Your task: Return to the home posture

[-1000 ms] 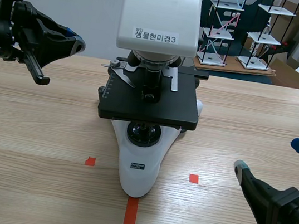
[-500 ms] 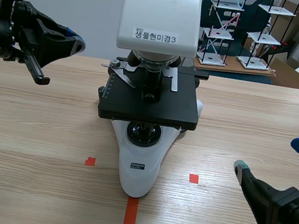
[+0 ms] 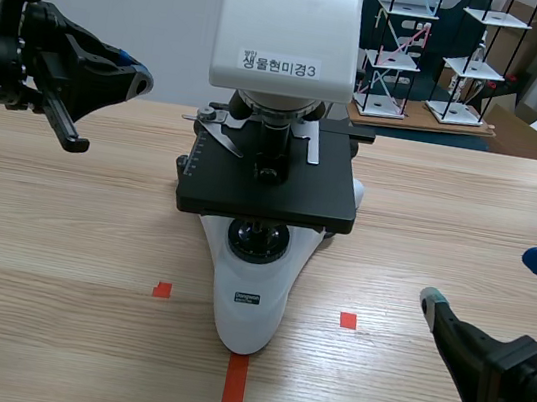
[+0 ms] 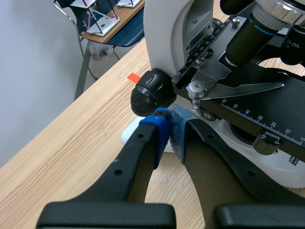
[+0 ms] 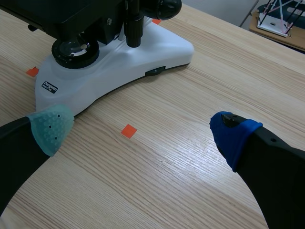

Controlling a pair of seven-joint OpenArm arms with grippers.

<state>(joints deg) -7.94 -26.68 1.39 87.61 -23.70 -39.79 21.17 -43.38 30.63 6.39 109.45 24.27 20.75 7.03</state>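
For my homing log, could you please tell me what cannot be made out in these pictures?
- Microscope top: scene view, cut off by the upper edge.
- Base label: scene view, too small to read.
- Arm behind the right gripper: scene view, cut off by the corner.

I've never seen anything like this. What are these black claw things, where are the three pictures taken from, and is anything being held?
These are two robot arms at a wooden table. The wide picture looks out from between the arms. The other two come from cameras mounted on each arm's wrist, looking past its own end effector, the two-fingered grasping part. A white and black microscope stands in the middle of the table, with orange-red tape marks in front of it. The left end effector is raised beside the microscope, fingers shut on nothing. The right end effector sits low with its fingers wide open. Nothing is held.
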